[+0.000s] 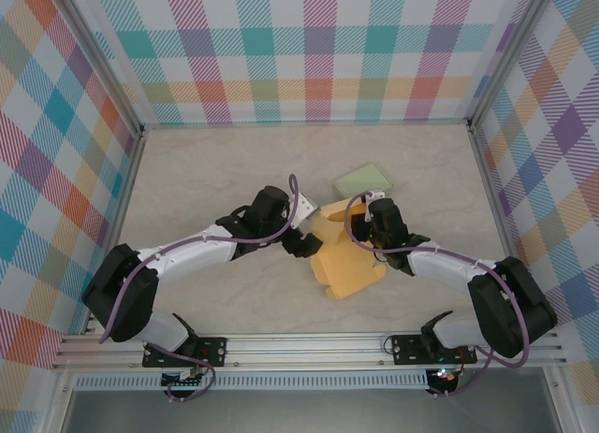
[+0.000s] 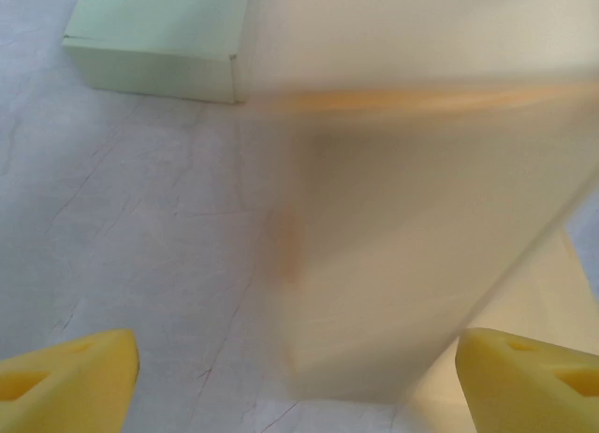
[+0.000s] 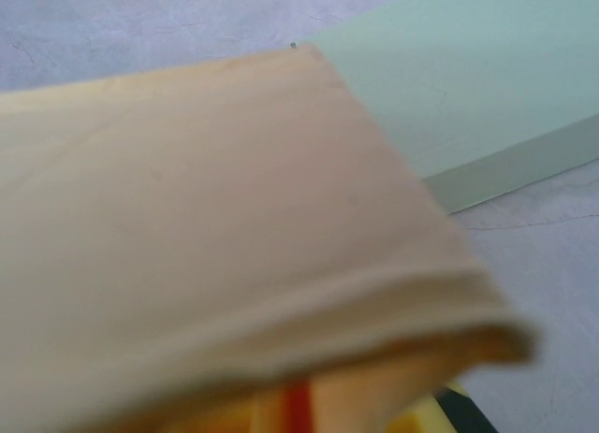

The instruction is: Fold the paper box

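The yellow paper box (image 1: 351, 265) lies partly folded in the middle of the table. My left gripper (image 1: 298, 241) sits at the box's left edge. In the left wrist view it (image 2: 299, 386) is open, its yellow fingertips (image 2: 70, 382) wide apart. A raised pale panel of the box (image 2: 421, 218) stands blurred between them, nearer the right finger and clear of the left one. My right gripper (image 1: 370, 232) is at the box's far right corner. It (image 3: 318, 414) is shut on a folded flap of the box (image 3: 215, 199), and the flap hides most of its fingers.
A flat pale green box (image 1: 363, 181) lies just behind the paper box, also seen as the green box (image 2: 159, 40) from the left wrist and the green box (image 3: 468, 87) from the right. Checked walls and metal posts enclose the table (image 1: 206, 180).
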Motion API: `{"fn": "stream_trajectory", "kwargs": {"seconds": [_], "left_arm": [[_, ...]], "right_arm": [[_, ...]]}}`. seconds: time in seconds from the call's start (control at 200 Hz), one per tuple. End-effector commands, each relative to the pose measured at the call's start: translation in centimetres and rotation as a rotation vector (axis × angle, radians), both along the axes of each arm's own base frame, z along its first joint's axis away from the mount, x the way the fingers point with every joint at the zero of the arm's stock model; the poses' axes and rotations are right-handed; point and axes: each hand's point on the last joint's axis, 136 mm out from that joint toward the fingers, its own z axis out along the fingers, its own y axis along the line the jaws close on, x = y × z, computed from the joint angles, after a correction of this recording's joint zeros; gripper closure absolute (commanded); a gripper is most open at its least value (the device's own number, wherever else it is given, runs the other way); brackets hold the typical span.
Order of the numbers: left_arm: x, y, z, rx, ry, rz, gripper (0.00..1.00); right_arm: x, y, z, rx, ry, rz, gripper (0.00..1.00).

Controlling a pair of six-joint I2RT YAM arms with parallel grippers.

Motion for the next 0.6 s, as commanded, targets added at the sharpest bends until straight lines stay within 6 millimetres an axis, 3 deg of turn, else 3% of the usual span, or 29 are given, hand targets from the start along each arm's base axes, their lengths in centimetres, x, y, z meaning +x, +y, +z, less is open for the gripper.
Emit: {"fn": "stream_trajectory", "kwargs": {"seconds": [0.0,0.32,0.595], "left_arm": [[-0.8,-0.7,0.5,0.005,0.02,-0.077,0.1],[-0.5,0.3,0.1,0.065,0.025,-0.046,0.14],[-0.8,0.6,2.1,0.009,0.015,-0.005,0.11]], "right_arm": [[0.1,1.1,0.8,0.035,-0.022,0.032,1.0],[0.1,1.1,0.8,0.034,-0.023,0.031,1.0],[0.1,1.1,0.7,0.03,-0.02,0.029,1.0]]}}
